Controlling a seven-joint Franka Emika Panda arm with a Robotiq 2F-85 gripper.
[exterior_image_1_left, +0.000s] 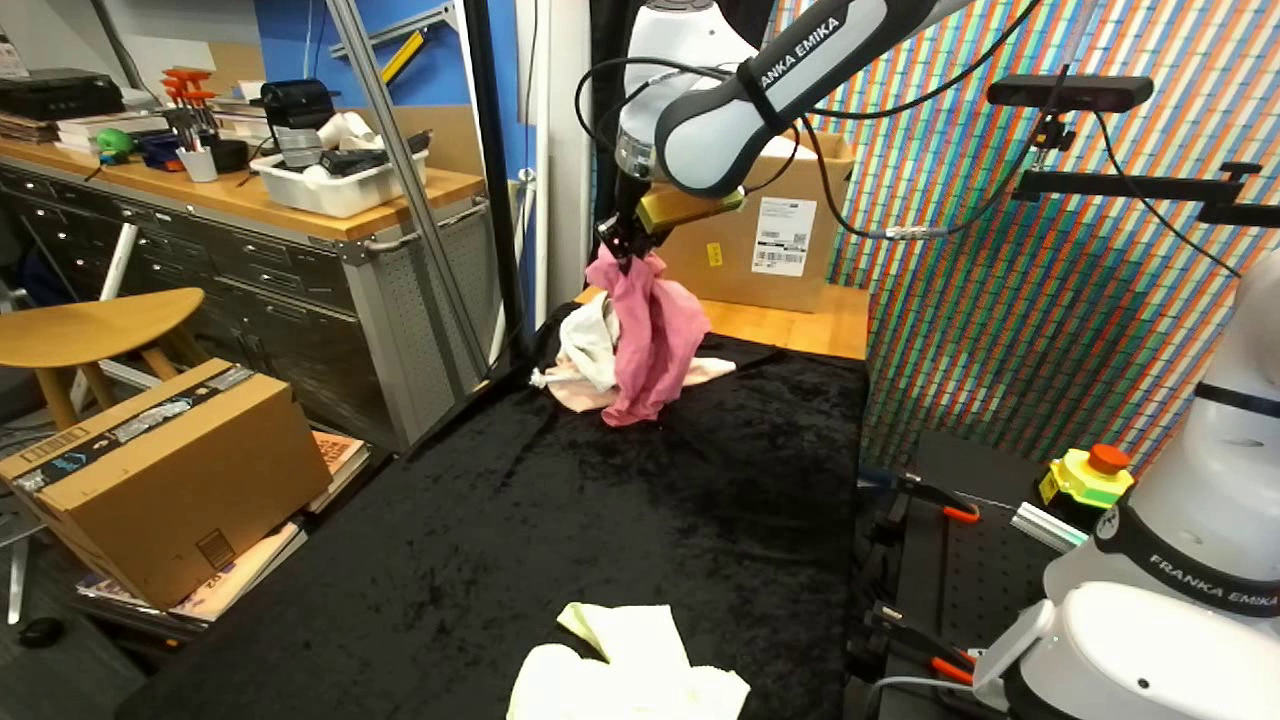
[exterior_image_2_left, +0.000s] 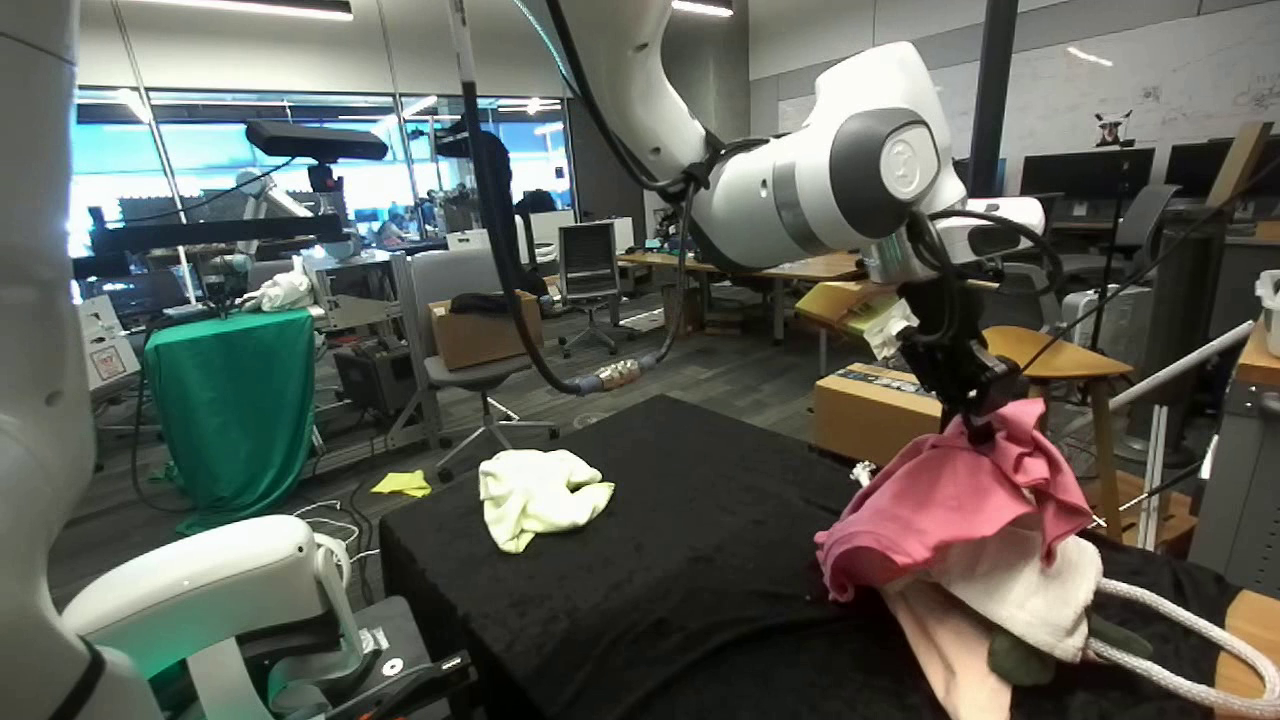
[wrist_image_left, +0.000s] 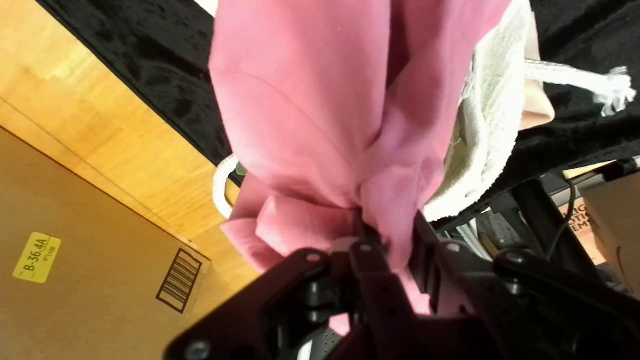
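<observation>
The table (exterior_image_1_left: 720, 520), covered in black, has a box (exterior_image_1_left: 722, 255) on its bare wooden end. Near that end edge, the pink cloth (exterior_image_1_left: 655, 345) hangs over the white cloth (exterior_image_2_left: 1030, 580) and peach cloth (exterior_image_2_left: 950, 655). The yellow cloth (exterior_image_2_left: 540, 495) lies near the opposite end edge. The claw (wrist_image_left: 390, 220) pinches the pink cloth near its top. The rope (exterior_image_2_left: 1150, 597) loops out beside the white cloth.

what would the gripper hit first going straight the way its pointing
Probably the hanging folds of the pink cloth that the gripper holds, then perhaps the white cloth underneath; depth is unclear.
</observation>
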